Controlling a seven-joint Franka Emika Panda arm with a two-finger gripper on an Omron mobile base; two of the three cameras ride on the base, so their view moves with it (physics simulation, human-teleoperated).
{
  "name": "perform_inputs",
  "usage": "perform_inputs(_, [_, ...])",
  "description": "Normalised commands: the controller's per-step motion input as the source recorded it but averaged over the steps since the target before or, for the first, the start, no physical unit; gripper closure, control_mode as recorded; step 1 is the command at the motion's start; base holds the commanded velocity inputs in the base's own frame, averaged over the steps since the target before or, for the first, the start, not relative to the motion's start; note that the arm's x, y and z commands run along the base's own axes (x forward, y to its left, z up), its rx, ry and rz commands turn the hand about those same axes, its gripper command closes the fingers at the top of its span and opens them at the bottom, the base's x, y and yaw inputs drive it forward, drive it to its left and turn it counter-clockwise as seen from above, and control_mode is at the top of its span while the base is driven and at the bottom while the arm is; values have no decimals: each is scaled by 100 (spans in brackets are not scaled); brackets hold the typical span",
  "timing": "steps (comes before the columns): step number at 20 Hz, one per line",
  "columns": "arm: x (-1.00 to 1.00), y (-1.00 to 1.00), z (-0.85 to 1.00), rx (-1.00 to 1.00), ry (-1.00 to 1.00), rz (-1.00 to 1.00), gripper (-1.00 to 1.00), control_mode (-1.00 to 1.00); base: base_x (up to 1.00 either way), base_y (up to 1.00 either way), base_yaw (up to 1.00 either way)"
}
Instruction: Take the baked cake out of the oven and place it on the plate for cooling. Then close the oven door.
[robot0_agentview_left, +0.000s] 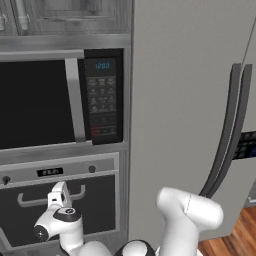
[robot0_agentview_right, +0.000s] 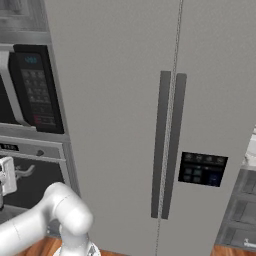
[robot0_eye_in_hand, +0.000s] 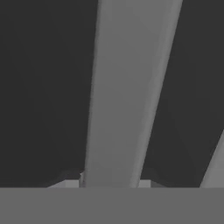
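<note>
— At the near edge, low in the left base view, what is seen?
— The gripper (robot0_agentview_left: 58, 196) is seen pinched around the curved bar handle (robot0_agentview_left: 30, 201) of the oven door (robot0_agentview_left: 100, 205), which is shut.

— And behind that?
— The oven (robot0_agentview_left: 60, 172) is set under a microwave (robot0_agentview_left: 60, 100), with a small display and two knobs above the door. A tall grey fridge (robot0_agentview_right: 150, 100) is placed to the right.

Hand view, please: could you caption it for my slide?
Fingers closed around the oven door's silver bar handle, dark glass behind.
</note>
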Motion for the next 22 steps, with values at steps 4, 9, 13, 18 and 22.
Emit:
perform_inputs(4, [-55,23,-45,0,0,-15,100,-100,0,0,0])
perform_inputs(9, [-53,28,-38,0,1,-21,100,-100,0,0,0])
perform_inputs(13, [-56,26,-37,0,6,-17,100,-100,0,0,0])
perform_inputs(18, [-50,26,-31,0,13,-12,100,-100,0,0,0])
perform_inputs(22, [-51,27,-31,0,14,-9,100,-100,0,0,0])
